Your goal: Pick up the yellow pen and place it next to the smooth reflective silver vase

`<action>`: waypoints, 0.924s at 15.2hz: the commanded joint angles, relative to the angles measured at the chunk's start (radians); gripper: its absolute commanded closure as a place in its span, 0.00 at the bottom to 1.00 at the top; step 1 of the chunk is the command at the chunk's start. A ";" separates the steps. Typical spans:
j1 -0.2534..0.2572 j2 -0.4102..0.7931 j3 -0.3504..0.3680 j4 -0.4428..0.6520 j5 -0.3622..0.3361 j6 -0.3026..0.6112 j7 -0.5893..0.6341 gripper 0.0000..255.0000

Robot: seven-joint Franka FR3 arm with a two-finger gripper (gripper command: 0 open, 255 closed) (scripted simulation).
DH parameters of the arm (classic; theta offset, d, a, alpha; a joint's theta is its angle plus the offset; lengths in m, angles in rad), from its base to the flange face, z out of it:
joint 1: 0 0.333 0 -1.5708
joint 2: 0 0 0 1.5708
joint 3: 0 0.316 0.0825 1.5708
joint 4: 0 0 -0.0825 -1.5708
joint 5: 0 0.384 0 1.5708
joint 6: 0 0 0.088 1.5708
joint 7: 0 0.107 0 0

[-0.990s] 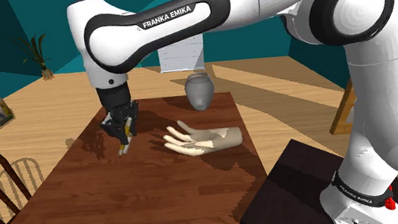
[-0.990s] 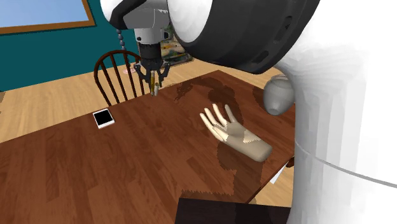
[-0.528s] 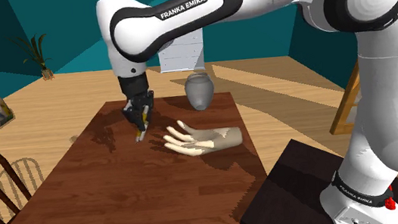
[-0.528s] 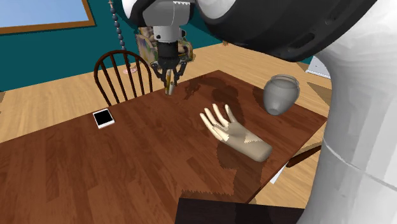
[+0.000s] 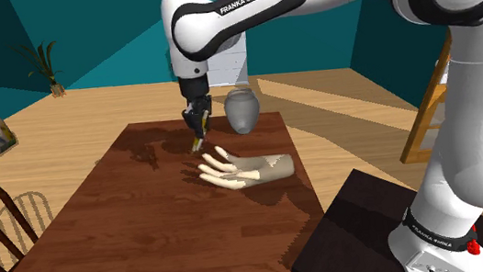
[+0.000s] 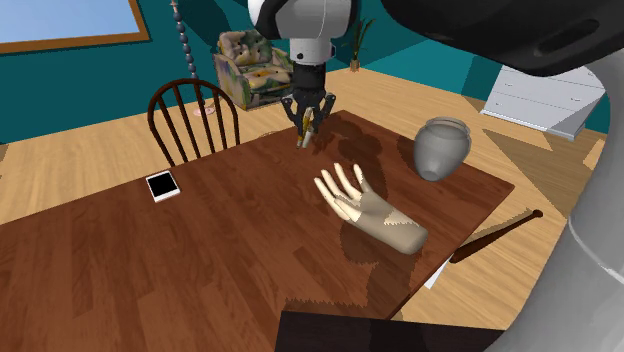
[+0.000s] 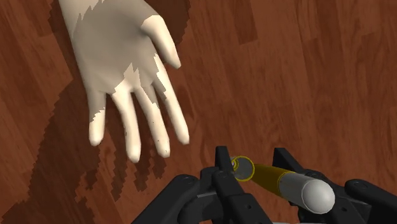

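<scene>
My black gripper (image 5: 196, 129) hangs above the brown wooden table (image 5: 148, 233), shut on a yellow pen (image 5: 196, 143) that points down from the fingers. In the wrist view the pen (image 7: 266, 179) has a yellow barrel and a silver-grey end and lies clasped across the gripper (image 7: 254, 173). The grey rounded vase (image 5: 241, 110) stands at the table's far edge, a short way to the shoulder view's right of the gripper. From the second exterior view the gripper (image 6: 305, 122) with the pen (image 6: 302, 136) is left of the vase (image 6: 440, 150).
A pale mannequin hand (image 5: 243, 168) lies palm up on the table just in front of the gripper; its fingers (image 7: 137, 121) spread below the pen. A small black-and-white card (image 6: 162, 186) lies near a wooden chair (image 6: 193, 115). A white dresser (image 6: 545, 95) stands behind the vase.
The arm has carried the pen across the table to the shoulder view's right and farther back, from the table's left part to a spot close to the vase and above the mannequin hand's fingertips.
</scene>
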 commanded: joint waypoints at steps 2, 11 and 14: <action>-0.043 -0.028 -0.025 -0.044 0.009 0.014 -0.071 1.00; -0.164 -0.064 -0.106 -0.087 0.020 0.017 -0.275 1.00; -0.203 -0.059 -0.134 -0.080 0.021 0.013 -0.341 1.00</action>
